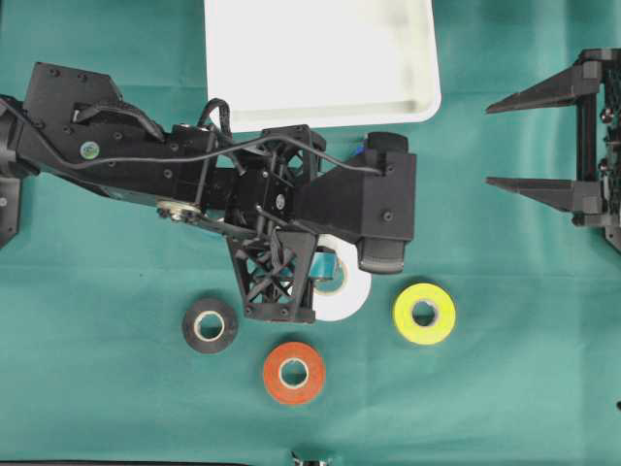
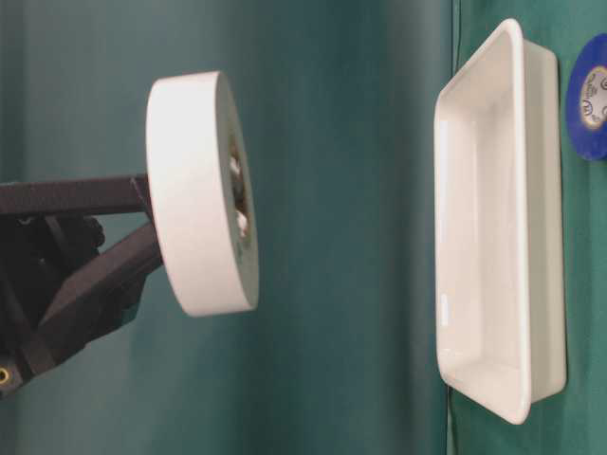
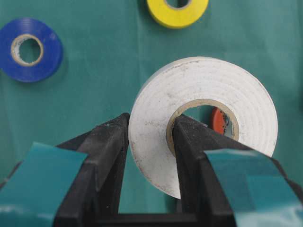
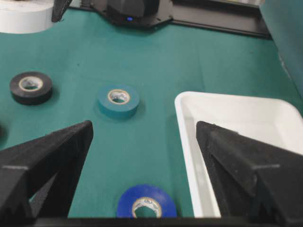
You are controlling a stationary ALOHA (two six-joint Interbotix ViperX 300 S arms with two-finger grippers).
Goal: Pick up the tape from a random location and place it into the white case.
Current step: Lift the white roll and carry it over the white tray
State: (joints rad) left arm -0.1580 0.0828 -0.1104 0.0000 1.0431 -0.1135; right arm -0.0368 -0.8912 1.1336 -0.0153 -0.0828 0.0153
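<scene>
left gripper [image 3: 150, 142] pinching white tape [image 3: 203, 118] through wall, one finger in core, roll off table. right gripper [image 1: 529, 141] spread wide, idle beside white case [image 1: 320, 58].

black roll [image 1: 210, 325], orange roll [image 1: 294, 373], yellow roll [image 1: 424, 314], blue roll [image 4: 147, 206]

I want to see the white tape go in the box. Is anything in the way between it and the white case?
Nothing visible blocks it. The left end effector holds the white tape in the air, and the table-level view shows only a blue roll on the green cloth before the white case, which looks empty.
</scene>
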